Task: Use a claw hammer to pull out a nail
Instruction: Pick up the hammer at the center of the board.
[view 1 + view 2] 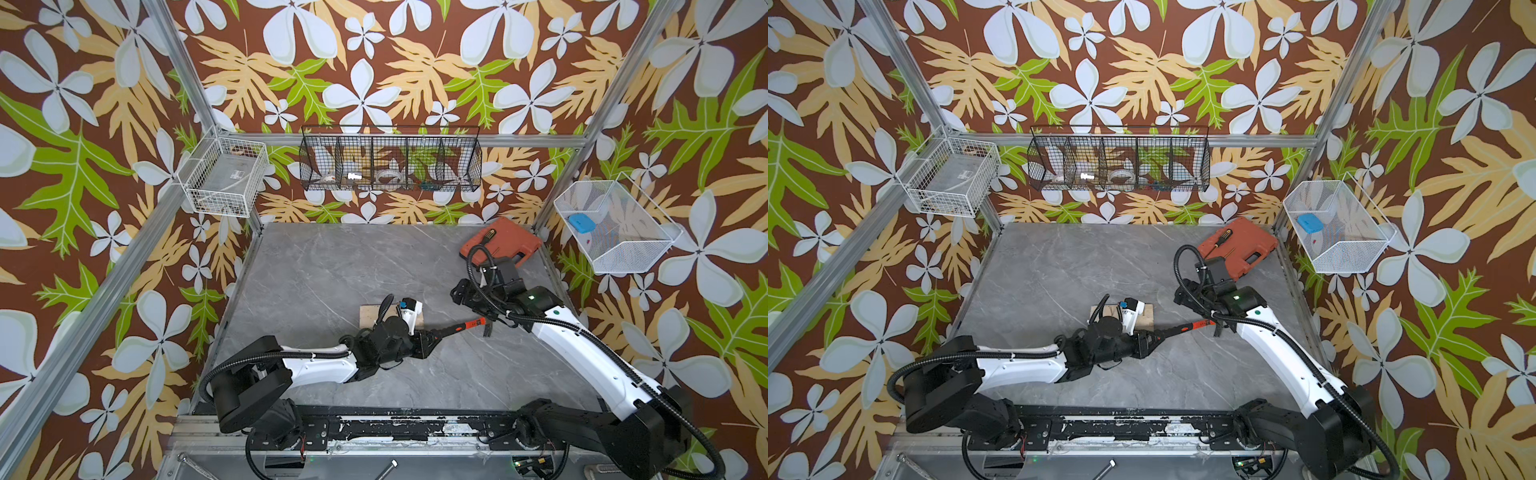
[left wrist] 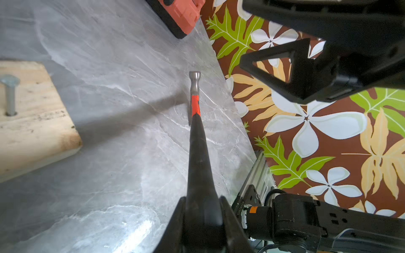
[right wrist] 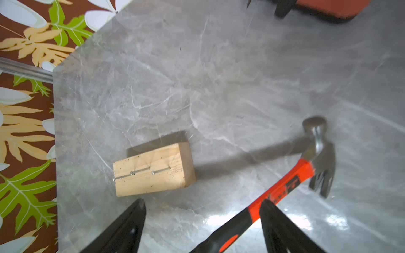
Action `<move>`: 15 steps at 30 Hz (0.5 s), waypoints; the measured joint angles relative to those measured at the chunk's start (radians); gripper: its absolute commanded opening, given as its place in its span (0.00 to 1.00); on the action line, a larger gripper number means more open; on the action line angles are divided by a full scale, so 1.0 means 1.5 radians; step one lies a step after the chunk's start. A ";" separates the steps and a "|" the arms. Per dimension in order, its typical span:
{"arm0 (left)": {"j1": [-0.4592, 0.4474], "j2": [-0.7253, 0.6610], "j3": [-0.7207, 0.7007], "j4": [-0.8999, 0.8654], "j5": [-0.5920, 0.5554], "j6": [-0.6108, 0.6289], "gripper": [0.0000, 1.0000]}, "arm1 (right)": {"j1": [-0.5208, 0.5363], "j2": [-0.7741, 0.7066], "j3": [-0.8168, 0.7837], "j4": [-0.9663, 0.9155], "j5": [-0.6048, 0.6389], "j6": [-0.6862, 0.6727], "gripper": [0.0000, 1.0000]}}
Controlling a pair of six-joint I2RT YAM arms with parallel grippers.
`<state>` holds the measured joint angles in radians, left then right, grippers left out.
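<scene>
Nearest, the left gripper (image 2: pixel 202 203) is clamped narrow on the black handle end of the claw hammer (image 3: pixel 282 186). The hammer reaches out to the right above the table (image 1: pixel 332 266), its steel head at the right end. Gripping that far back gives good leverage, but I judge the head-heavy tool may sag or twist, so the clamp should stay firm.

A little farther and to the right, the right gripper (image 3: pixel 202 203) stands wide, holding nothing, with the orange shaft beside one finger. It should lift clear before the left arm swings.

Just beyond the left wrist lies the wood block (image 3: pixel 153 173), with a nail (image 2: pixel 9 94) standing proud. The fork should slide under the nail's head and lever slowly. The loose block may shift, so the free gripper could pin it down.

Far right sits the red tool case (image 1: pixel 505 243), with a screwdriver (image 1: pixel 1221 236) on top.
</scene>
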<state>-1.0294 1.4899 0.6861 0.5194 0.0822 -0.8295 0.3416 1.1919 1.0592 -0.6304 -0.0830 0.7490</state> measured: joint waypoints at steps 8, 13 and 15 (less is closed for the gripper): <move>-0.001 -0.030 0.015 -0.052 -0.005 0.073 0.08 | -0.017 -0.055 0.031 0.063 -0.084 -0.213 0.74; -0.001 -0.063 0.028 -0.099 -0.020 0.134 0.05 | -0.018 -0.104 0.002 0.118 -0.141 -0.376 0.69; -0.001 -0.078 0.028 -0.115 -0.023 0.157 0.04 | -0.018 -0.114 -0.022 0.133 -0.179 -0.451 0.68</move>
<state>-1.0309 1.3735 0.7284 0.3470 0.0471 -0.5934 0.3149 1.0203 1.0267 -0.4305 -0.3508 0.0727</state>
